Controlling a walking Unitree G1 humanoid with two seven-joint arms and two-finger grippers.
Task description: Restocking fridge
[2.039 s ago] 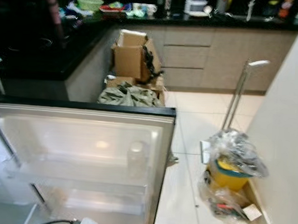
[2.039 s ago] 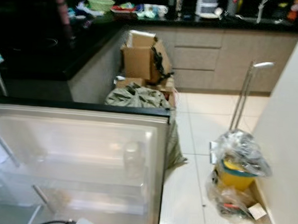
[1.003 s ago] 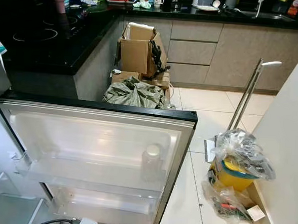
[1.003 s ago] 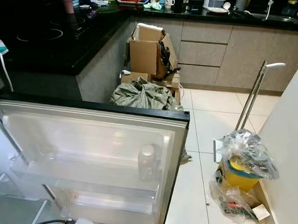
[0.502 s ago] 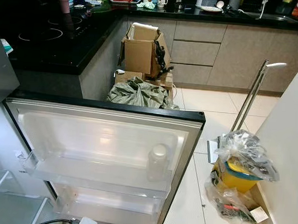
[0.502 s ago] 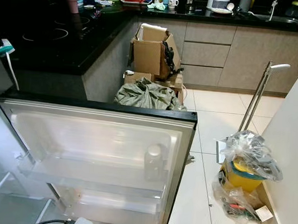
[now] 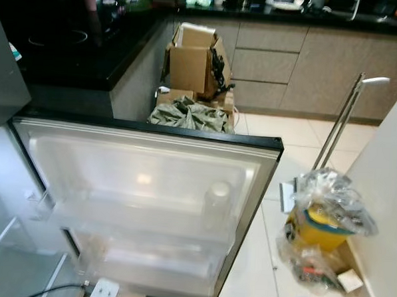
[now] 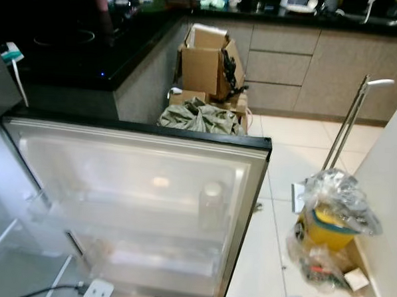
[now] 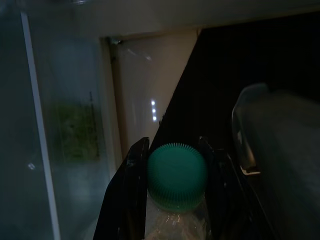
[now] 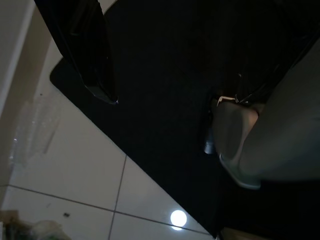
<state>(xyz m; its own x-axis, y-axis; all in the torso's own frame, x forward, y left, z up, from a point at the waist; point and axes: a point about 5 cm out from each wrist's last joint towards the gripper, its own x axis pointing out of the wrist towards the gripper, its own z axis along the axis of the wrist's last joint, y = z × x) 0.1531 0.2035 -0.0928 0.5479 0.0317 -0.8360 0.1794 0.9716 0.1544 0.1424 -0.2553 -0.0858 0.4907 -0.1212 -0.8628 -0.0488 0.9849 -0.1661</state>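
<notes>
The left gripper (image 9: 172,190) has its two glossy black fingers (image 9: 131,195) closed on the neck of a bottle (image 9: 176,220), one on each side just under the ribbed, round green cap (image 9: 177,175); the bottle's clear body is cut off by the frame edge, and past it the view is dim, a pale panel beside blurred translucent plastic. In the right wrist view the right gripper's one visible finger (image 10: 85,50) is a dark, shiny blade over glossy tile and a black mat; its partner is lost in shadow, so I cannot tell how far that gripper stands apart. From the head, the fridge door (image 7: 143,185) hangs open, white plastic inside with a black top edge and clear door shelves (image 7: 141,222), somewhat blurred. A second bottle, pale with a white cap (image 7: 217,201), stands upright in the upper shelf near the door's outer edge. Beyond lie a crumpled green bag (image 7: 190,115), a cardboard box (image 7: 193,58), and a yellow bin (image 7: 321,228) under wrinkled clear plastic.
</notes>
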